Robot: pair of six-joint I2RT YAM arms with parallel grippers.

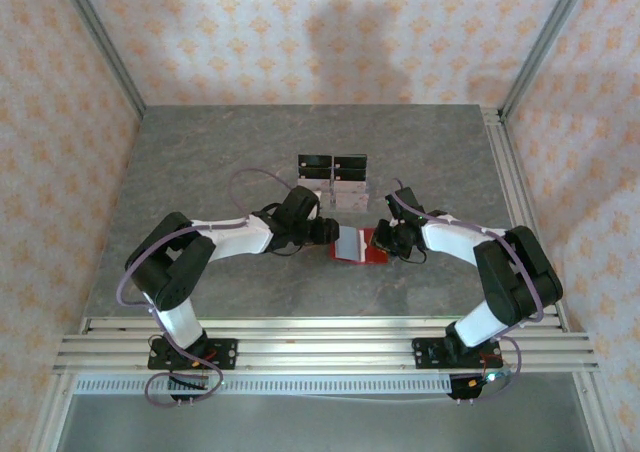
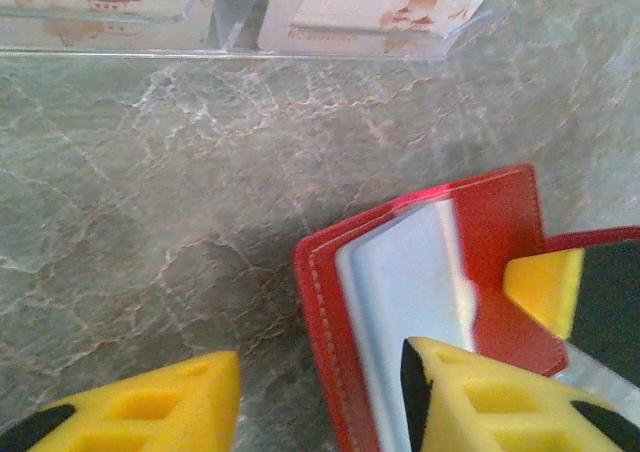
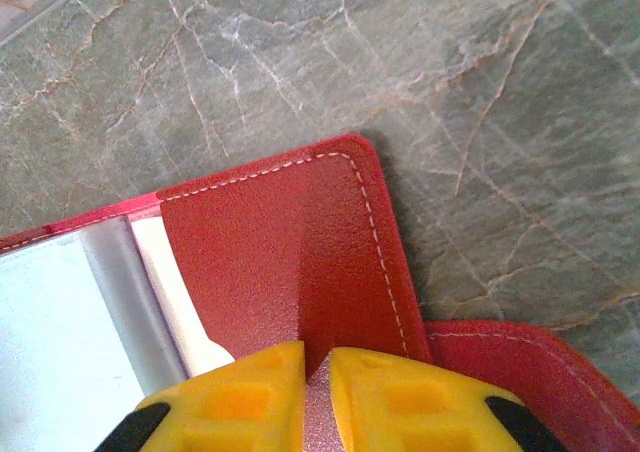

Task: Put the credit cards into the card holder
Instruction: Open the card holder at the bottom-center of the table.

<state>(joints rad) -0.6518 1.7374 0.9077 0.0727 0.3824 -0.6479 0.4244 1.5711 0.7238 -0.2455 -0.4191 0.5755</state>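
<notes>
From above, I see the two arms reaching toward each other at the middle of the table; the card holder lies open between them, red, with pale plastic sleeves on its left half; the left gripper is at the sleeve side and the right gripper at the opposite side; just behind them stands a clear stand with black blocks. On the left wrist camera, the left gripper is released, with its yellow fingers wide apart; one finger is over bare table and the other is over the pale sleeves, which lie inside the stitched red border of the card holder; I cannot tell if a credit card is already in a pocket; a yellow finger of the right gripper touches the raised red flap; the clear stand runs along the top. On the right wrist camera, the right gripper is clenched on a red flap of the card holder, with its fingers nearly touching and only the leather between them; a plastic sleeve shows pale blue at the left, beside a grey transparent sleeve.
</notes>
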